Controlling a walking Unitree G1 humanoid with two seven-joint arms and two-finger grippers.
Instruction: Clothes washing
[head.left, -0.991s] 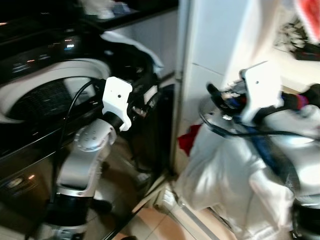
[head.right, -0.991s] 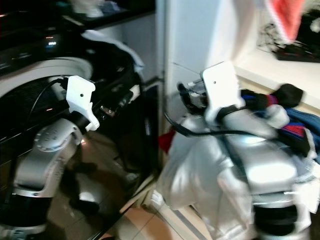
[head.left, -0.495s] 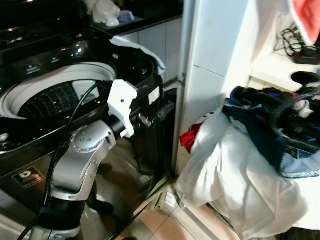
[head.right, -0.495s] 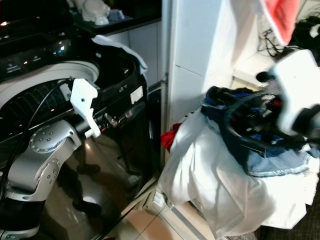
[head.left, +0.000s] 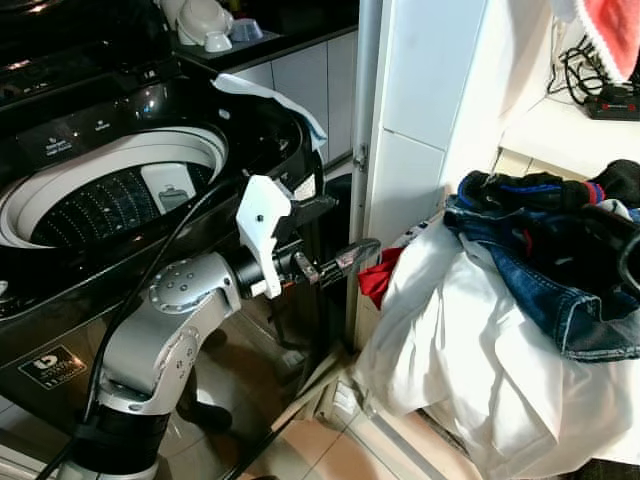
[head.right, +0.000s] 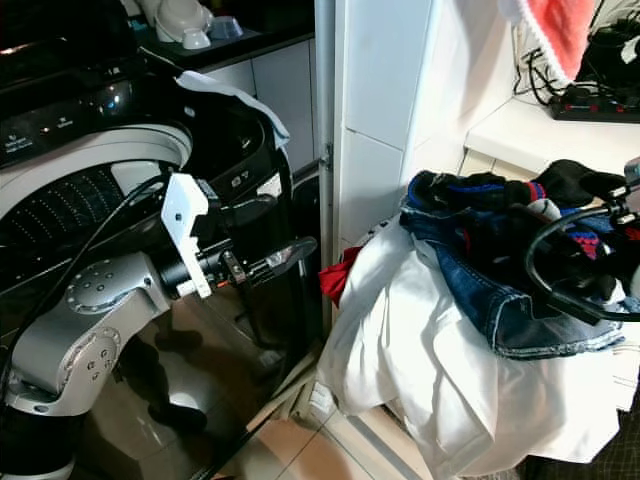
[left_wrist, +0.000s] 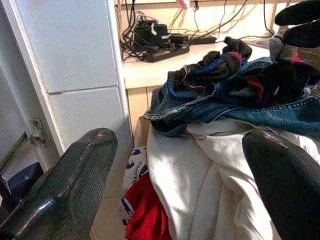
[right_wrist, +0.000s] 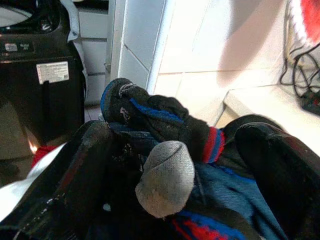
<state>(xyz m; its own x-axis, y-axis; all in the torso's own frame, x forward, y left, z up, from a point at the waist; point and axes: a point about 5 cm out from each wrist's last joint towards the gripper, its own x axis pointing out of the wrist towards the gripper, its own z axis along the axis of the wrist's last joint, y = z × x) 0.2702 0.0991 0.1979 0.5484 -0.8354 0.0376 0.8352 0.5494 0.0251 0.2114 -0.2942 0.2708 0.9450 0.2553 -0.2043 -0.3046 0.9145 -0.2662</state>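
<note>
Left wrist view: the fingers (left_wrist: 65, 185) of the left gripper (head.left: 345, 258) are spread wide with nothing between them; beyond and between the tips lies the laundry pile (left_wrist: 225, 150), with jeans (left_wrist: 240, 112) on a white cloth (left_wrist: 200, 190) and a red garment (left_wrist: 142, 215) low beside the near finger.
Edges: a white pillar (head.left: 410, 130) stands just beyond the left fingertips, with the black side wall of the washing machine (head.left: 110, 190) behind them; a narrow gap is left between machine and pillar.
Open room: bare tiled floor (head.left: 330, 450) is seen below the left fingers, and the open drum (head.left: 100, 195) lies behind and above the left wrist.
Right wrist view: the fingers (right_wrist: 90, 165) of the right gripper (right_wrist: 170, 200) are parted around a dark sock with blue and red stripes (right_wrist: 150, 117) and a grey sock toe (right_wrist: 167, 177); whether the cloth is gripped cannot be told.
Shown by wrist and eye views alike: a power strip with cables (left_wrist: 165, 47) on the white ledge (left_wrist: 150, 70) past the left fingertips, and a white label (right_wrist: 52, 72) on the machine's side.
Shown by the eye views and the right wrist view: a red cloth (head.right: 565, 35) hanging above the pile, and a pale cloth (head.left: 270, 100) draped over the machine's rim.
Change: the left fingers have been carried forward toward the pillar, and the right arm, which crossed the pile a second ago, has been drawn out to the right edge.
</note>
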